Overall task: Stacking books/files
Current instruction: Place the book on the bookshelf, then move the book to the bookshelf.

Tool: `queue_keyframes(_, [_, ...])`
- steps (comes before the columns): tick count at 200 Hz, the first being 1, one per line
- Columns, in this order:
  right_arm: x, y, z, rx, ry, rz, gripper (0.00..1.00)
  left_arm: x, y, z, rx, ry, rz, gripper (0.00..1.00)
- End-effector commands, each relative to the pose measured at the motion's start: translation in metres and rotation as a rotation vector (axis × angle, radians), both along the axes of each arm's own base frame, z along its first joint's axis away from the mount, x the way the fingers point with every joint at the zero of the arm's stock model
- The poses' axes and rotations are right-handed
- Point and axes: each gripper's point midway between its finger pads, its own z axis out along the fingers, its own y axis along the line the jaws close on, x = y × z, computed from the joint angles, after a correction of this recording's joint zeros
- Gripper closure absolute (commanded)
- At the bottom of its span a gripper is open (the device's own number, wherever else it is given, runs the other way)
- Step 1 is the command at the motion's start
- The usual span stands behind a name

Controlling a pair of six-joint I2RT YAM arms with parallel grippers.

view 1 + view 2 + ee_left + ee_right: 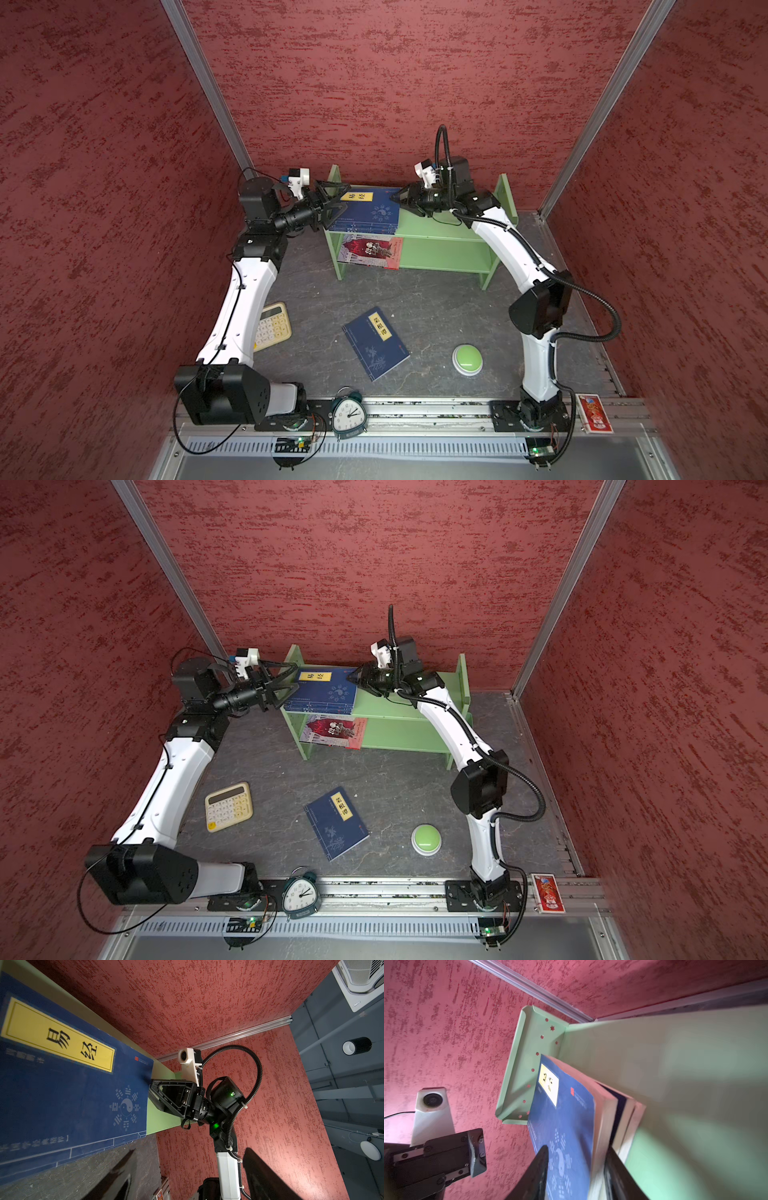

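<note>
A stack of navy books (365,212) (324,694) with yellow title labels lies on the top board of the green shelf (449,226), at its left end. The red-and-white book (370,251) rests on the lower board. Another navy book (376,343) (336,823) lies askew on the table. My left gripper (334,205) (187,1167) hangs open just off the stack's left edge, holding nothing. My right gripper (397,199) (577,1149) is at the stack's right edge, jaws apart: one finger (542,1159) over the top book's cover (566,1115), the other beneath its page edge.
A cream calculator (228,806) lies at the table's left beside my left arm. A green push button (467,359) sits front right. An alarm clock (348,413) and a red packet (594,413) are on the front rail. Red walls enclose three sides.
</note>
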Motion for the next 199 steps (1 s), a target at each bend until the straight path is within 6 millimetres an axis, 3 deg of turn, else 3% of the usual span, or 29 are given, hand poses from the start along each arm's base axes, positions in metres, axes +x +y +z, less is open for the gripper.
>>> queue_keyframes(1, [0.002, -0.009, 0.015, -0.041, -0.064, -0.056, 0.54, 0.000, -0.001, 0.009, 0.000, -0.043, -0.004, 0.19])
queue_keyframes(50, [0.002, -0.014, 0.019, -0.061, -0.085, -0.083, 0.56, 0.001, -0.001, 0.005, -0.001, -0.031, -0.006, 0.19])
queue_keyframes(165, [-0.003, -0.002, 0.011, -0.054, -0.071, -0.035, 0.83, 0.001, -0.001, 0.007, -0.002, -0.031, -0.006, 0.19])
queue_keyframes(199, [-0.003, -0.001, 0.011, -0.051, -0.069, -0.028, 0.82, 0.001, -0.001, 0.007, -0.003, -0.031, -0.005, 0.19])
